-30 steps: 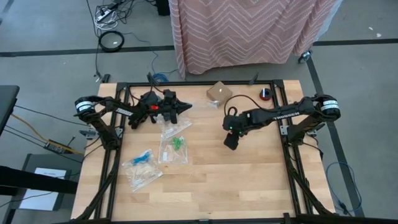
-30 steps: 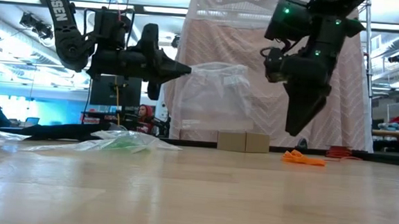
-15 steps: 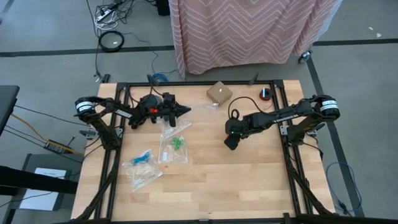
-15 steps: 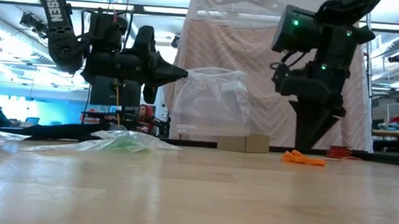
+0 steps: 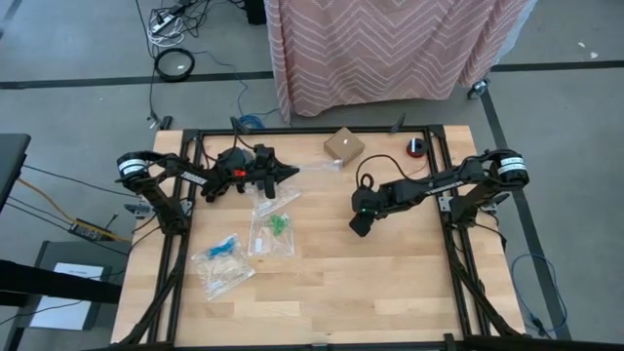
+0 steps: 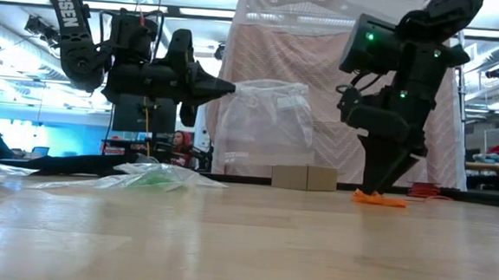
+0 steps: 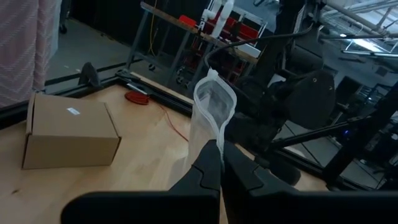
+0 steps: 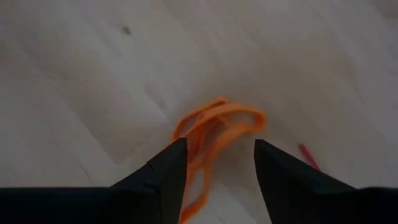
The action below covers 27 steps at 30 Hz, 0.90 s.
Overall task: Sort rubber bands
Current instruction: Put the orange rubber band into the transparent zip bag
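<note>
**Where the cameras look**

One camera looks straight down on the whole bench (image 5: 322,283). One sits low at bench height, looking across. Each wrist camera peers close past its own fingers. All see the bench.

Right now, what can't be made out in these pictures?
- High view: the orange rubber bands are hidden under the right gripper.
- Right wrist view: how many orange rubber bands lie tangled; part sits behind the fingers.
- Low view: contents of the flat bags, seen edge-on.
- High view: whether the held clear bag in the left gripper holds anything; too small.
</note>
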Each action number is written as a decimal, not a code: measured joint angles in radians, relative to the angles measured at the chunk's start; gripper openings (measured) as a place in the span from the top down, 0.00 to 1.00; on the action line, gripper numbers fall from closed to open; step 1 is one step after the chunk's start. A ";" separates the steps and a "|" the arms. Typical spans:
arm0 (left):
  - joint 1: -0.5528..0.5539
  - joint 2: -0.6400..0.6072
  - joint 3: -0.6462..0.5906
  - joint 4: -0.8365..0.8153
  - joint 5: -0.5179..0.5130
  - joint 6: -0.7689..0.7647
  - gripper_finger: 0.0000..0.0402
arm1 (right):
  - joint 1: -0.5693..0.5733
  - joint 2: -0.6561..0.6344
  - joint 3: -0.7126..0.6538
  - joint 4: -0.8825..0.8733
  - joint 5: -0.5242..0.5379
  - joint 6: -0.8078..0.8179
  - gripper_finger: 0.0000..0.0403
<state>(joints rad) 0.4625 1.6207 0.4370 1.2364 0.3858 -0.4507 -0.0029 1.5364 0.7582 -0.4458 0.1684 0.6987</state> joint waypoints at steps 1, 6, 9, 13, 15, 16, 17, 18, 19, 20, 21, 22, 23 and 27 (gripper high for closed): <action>0.000 0.000 0.000 0.003 0.000 0.000 0.99 | 0.000 0.000 0.000 -0.004 0.000 0.000 0.58; 0.000 0.000 0.000 0.005 -0.003 0.000 0.99 | 0.013 0.000 -0.001 0.008 0.026 -0.012 0.78; 0.000 0.000 0.000 0.005 -0.007 0.000 0.99 | 0.021 0.000 0.001 0.007 0.031 -0.036 0.96; 0.000 0.000 0.000 0.008 -0.007 0.000 0.99 | 0.029 0.000 0.003 0.011 0.072 -0.038 0.99; 0.000 0.000 0.000 0.008 -0.007 0.000 0.99 | 0.042 0.000 0.015 0.009 0.113 -0.038 1.00; 0.000 0.000 0.000 0.008 -0.008 0.000 0.99 | 0.047 0.000 0.028 0.009 0.130 -0.041 1.00; 0.000 0.000 0.000 0.008 -0.008 0.000 0.99 | 0.050 0.000 0.042 0.012 0.145 -0.048 1.00; 0.000 0.000 0.000 0.008 -0.008 0.000 0.99 | 0.055 0.000 0.061 0.011 0.157 -0.060 1.00; 0.000 0.000 0.000 0.008 -0.008 0.000 0.99 | 0.060 -0.003 0.080 0.009 0.169 -0.075 1.00; 0.000 0.000 0.000 0.007 -0.008 0.000 0.99 | 0.063 -0.006 0.101 0.008 0.180 -0.088 1.00; 0.000 0.000 0.000 0.007 -0.008 0.000 0.99 | 0.067 -0.007 0.125 0.007 0.191 -0.106 1.00; 0.000 0.000 0.000 0.007 -0.008 0.000 0.99 | 0.068 -0.007 0.151 -0.003 0.202 -0.118 1.00; 0.000 0.000 0.000 0.007 -0.008 0.000 0.99 | 0.071 -0.008 0.175 -0.025 0.218 -0.128 1.00; 0.000 0.000 0.000 0.006 -0.009 0.000 0.99 | 0.087 -0.009 0.280 -0.104 0.275 -0.178 1.00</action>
<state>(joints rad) 0.4625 1.6211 0.4370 1.2423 0.3767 -0.4503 0.0844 1.5272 1.0377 -0.5502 0.4434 0.5208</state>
